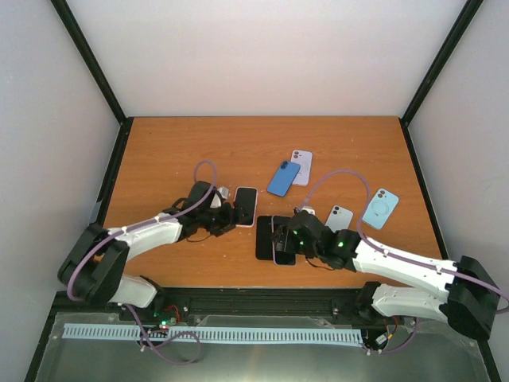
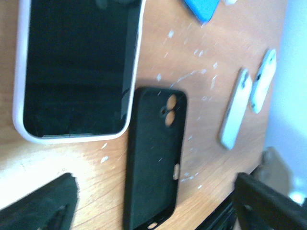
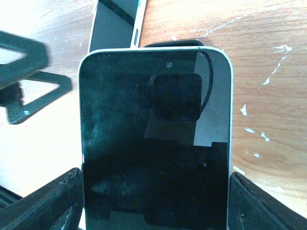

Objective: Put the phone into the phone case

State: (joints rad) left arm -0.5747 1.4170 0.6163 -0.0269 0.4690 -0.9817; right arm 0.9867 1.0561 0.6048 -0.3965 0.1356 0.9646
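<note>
The phone (image 3: pixel 153 143), dark screen up with a pale rim, lies between the fingers (image 3: pixel 261 203) of my right gripper (image 3: pixel 156 196), which is shut on its long sides. In the top view the phone (image 1: pixel 283 257) sits over the right part of the black phone case (image 1: pixel 263 239), held by the right gripper (image 1: pixel 284 236). The case's top edge (image 3: pixel 172 44) peeks out beyond the phone. My left gripper (image 1: pixel 225 215) is open just left of the case, and nothing is between its fingers (image 2: pixel 43 206). The case (image 2: pixel 153 158) lies flat ahead of them.
A second phone in a white case (image 1: pixel 245 205) lies beside the left gripper. Farther back are a blue phone (image 1: pixel 283 178) and a lilac one (image 1: pixel 301 165). To the right lie a pale phone (image 1: pixel 339 217) and a light blue case (image 1: pixel 380 208). The table's near edge (image 1: pixel 262 288) is close.
</note>
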